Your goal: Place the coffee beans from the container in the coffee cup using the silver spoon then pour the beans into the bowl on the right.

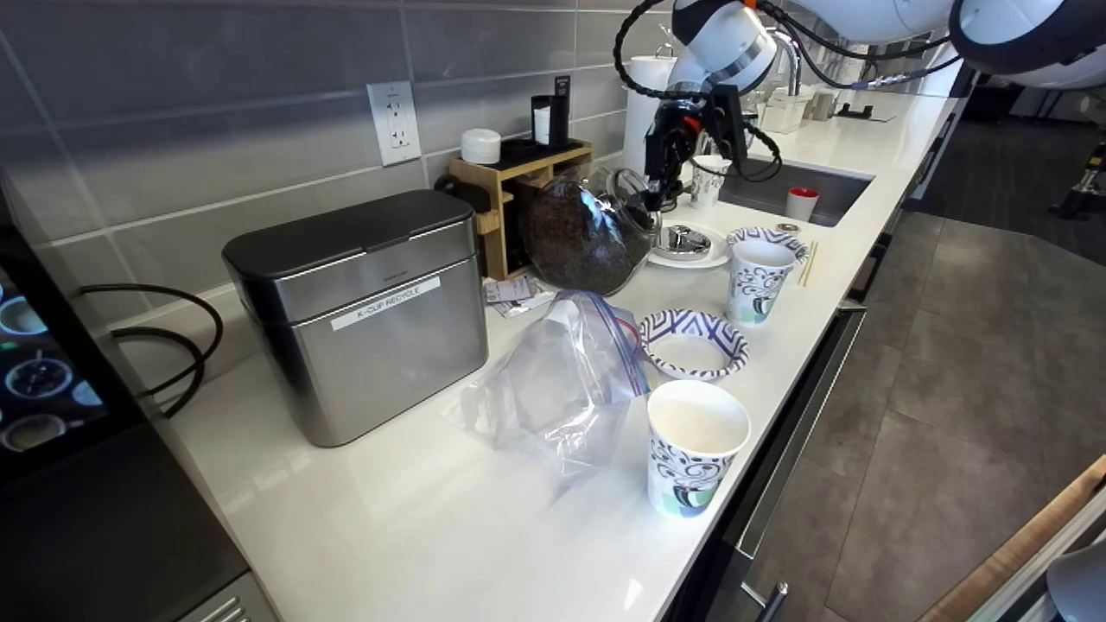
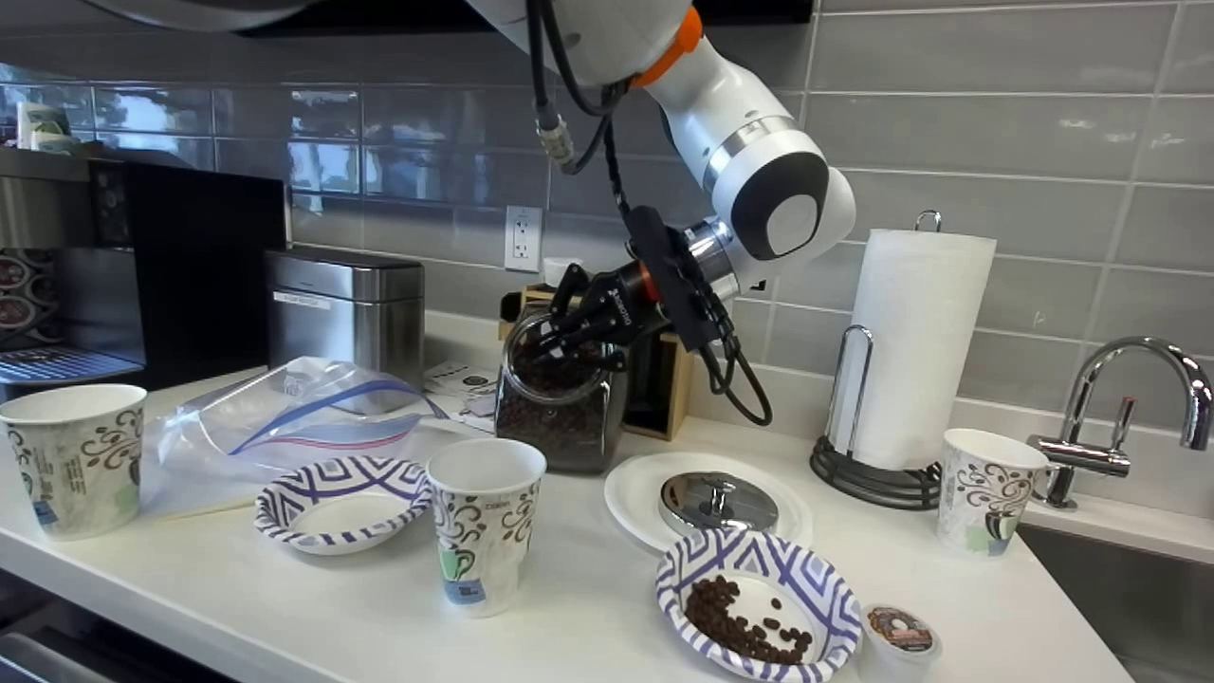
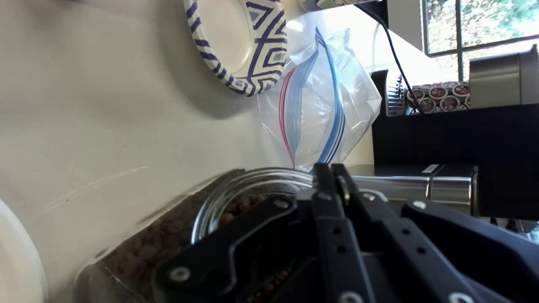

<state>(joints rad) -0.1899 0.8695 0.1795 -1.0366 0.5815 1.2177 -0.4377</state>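
clenched gripper (image 3: 331, 169) at the mouth of the glass bean jar (image 2: 550, 441)

the gripper's two fingers (image 3: 325, 207) are pressed together at the round mouth of the glass bean jar. in the wrist view a small metallic glint (image 3: 345, 191) shows between them, too little to name, so what they may be grasping cannot be told; nor can it be told whether the tips are past the rim. dark coffee beans (image 2: 550, 381) show through the jar's clear walls.

in an exterior view, the bean-strewn paper bowl (image 2: 801, 586) sits on the right, its loose heap gathered towards one side, with a k-cup pod (image 2: 897, 645) just beside it. a tall paper coffee cup (image 2: 486, 545) stands upright between that bowl and a purple-patterned paper bowl (image 2: 353, 517). a matching paper coffee cup (image 2: 76, 474) stands at the view's left edge, near a clear zip-top bag (image 2: 313, 408). which of these two cups the task means cannot be told. a swirl-print cup (image 2: 991, 493) stands by the sink (image 2: 1152, 602).

a chrome lid (image 2: 718, 501) rests on a white plate (image 2: 631, 498) near the jar, and a paper towel roll (image 2: 920, 351) stands behind that plate.
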